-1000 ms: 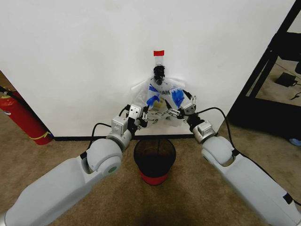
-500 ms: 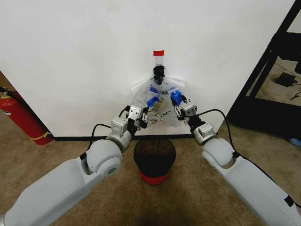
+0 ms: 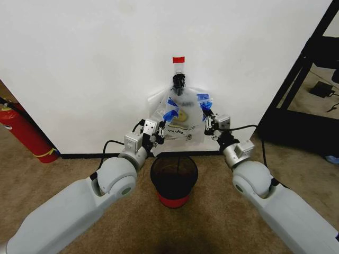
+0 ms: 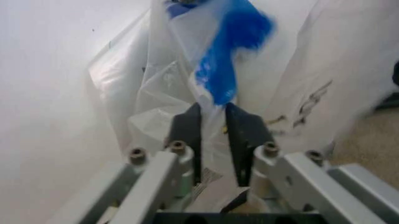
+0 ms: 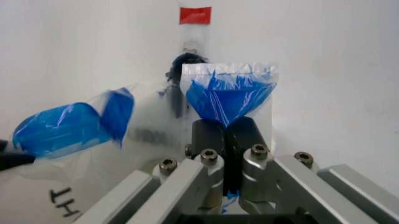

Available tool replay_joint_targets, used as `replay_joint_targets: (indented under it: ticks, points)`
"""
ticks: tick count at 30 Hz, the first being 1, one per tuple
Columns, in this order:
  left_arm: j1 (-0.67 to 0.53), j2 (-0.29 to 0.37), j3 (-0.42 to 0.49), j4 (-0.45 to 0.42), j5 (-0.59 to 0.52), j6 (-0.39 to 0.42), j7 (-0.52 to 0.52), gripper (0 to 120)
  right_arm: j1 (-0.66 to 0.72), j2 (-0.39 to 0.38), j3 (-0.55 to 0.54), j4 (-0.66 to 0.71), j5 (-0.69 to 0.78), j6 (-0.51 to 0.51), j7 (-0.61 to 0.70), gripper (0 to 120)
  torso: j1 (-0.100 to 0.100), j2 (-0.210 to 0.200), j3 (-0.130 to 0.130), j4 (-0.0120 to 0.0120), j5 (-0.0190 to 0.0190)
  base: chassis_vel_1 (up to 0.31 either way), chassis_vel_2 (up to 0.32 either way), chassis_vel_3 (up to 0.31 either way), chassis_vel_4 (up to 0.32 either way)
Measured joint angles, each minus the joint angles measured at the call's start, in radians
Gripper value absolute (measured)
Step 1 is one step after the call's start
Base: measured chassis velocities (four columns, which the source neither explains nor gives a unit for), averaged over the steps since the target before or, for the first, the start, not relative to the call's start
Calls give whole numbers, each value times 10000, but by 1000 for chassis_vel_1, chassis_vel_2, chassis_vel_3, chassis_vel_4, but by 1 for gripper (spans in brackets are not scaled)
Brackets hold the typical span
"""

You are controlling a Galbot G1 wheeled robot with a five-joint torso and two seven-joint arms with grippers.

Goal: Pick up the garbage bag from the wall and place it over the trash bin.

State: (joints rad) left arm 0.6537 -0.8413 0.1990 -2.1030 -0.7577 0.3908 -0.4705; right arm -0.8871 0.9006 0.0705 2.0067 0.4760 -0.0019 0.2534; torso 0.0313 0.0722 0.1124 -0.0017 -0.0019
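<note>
The garbage bag (image 3: 183,119) hangs from a black hook (image 3: 178,80) on the white wall (image 3: 106,63), under a strip of red tape (image 3: 179,59). My left gripper (image 3: 162,123) is starting to open on the bag's left blue-taped edge (image 4: 219,70). My right gripper (image 3: 206,117) is shut on the right blue-taped edge (image 5: 227,95) and holds it out to the right, so the yellow smiley faces me. The black mesh trash bin (image 3: 174,180) with a red base stands on the carpet directly below the bag, between my two arms.
A red fire extinguisher (image 3: 24,132) leans by the wall at the far left. A black rack (image 3: 312,69) stands at the right with cables behind it. A black baseboard (image 3: 85,155) runs along the wall's foot. Brown carpet lies around the bin.
My right gripper has moved right and up with its blue-taped edge, spreading the bag wider. The left gripper has stayed in place on the left edge.
</note>
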Motion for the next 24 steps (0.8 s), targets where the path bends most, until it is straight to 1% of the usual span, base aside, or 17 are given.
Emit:
replay_joint_targets:
  ticks: [1, 2, 6, 7, 8, 9, 10, 13, 14, 15, 16, 18, 19, 22, 24]
  points:
    - [31, 65, -25, -36, 112, 17, 87, 25, 6, -17, 17, 52, 79, -29, 42, 0, 0, 0, 0, 0, 1, 0, 0, 0, 0]
    - [31, 65, -25, -36, 112, 17, 87, 25, 6, -17, 17, 52, 79, -29, 42, 0, 0, 0, 0, 0, 1, 0, 0, 0, 0]
    - [227, 388, -257, -258, 682, 72, 501, 39, 89, -122, 78, 270, 304, -188, 140, 0, 0, 0, 0, 3, 0, 0, 0, 0, 0]
    - [260, 457, -327, -321, 763, 88, 566, 46, 98, -162, 83, 328, 360, -226, 148, 0, 0, 0, 0, 3, -1, 0, 0, 0, 0]
    - [272, 517, -372, -369, 816, 109, 611, 48, 100, -186, 88, 361, 394, -247, 152, 0, 0, 0, 0, 3, -1, 0, 0, 0, 0]
    - [272, 603, -416, -427, 882, 130, 661, 52, 100, -213, 93, 412, 434, -276, 161, 0, 0, 0, 0, 2, 0, 0, 0, 0, 0]
    - [272, 603, -416, -427, 882, 130, 661, 52, 100, -213, 93, 412, 434, -276, 161, 0, 0, 0, 0, 2, 0, 0, 0, 0, 0]
    - [20, 825, -357, -562, 1055, 212, 850, 65, 99, -256, 103, 492, 504, -327, 181, 0, 0, 0, 0, 5, -2, 0, 0, 0, 0]
    - [-278, 913, -116, -569, 1146, 241, 934, 69, 94, -275, 111, 520, 511, -338, 182, 0, 0, 0, -1, 5, 1, 0, 0, 0, 0]
    - [-419, 937, 22, -568, 1184, 255, 963, 71, 91, -283, 116, 529, 511, -339, 183, 0, 0, 0, 0, 4, 2, 0, 0, 0, 0]
    - [-910, 956, 482, -505, 1262, 300, 1031, 78, 77, -311, 128, 550, 514, -350, 183, 0, 0, 0, 0, 2, 0, 0, 0, 0, 0]
    - [-1760, 905, 1278, -338, 1269, 432, 1073, 86, 43, -354, 176, 589, 514, -360, 183, 0, 0, 0, 0, 2, 1, 0, 0, 0, 0]
    - [-1760, 905, 1278, -338, 1269, 432, 1073, 86, 43, -354, 176, 589, 514, -360, 183, 0, 0, 0, 0, 2, 1, 0, 0, 0, 0]
    - [-3322, 706, 2295, 14, 1038, 765, 1061, 98, -55, -452, 260, 634, 498, -363, 177, 0, 1, 0, 0, -2, 3, 0, 0, 0, 0]
    - [-4133, 632, 2738, 235, 806, 924, 1018, 100, -139, -502, 324, 662, 477, -361, 155, 0, 1, 0, 1, -3, 3, 0, 0, 0, 0]
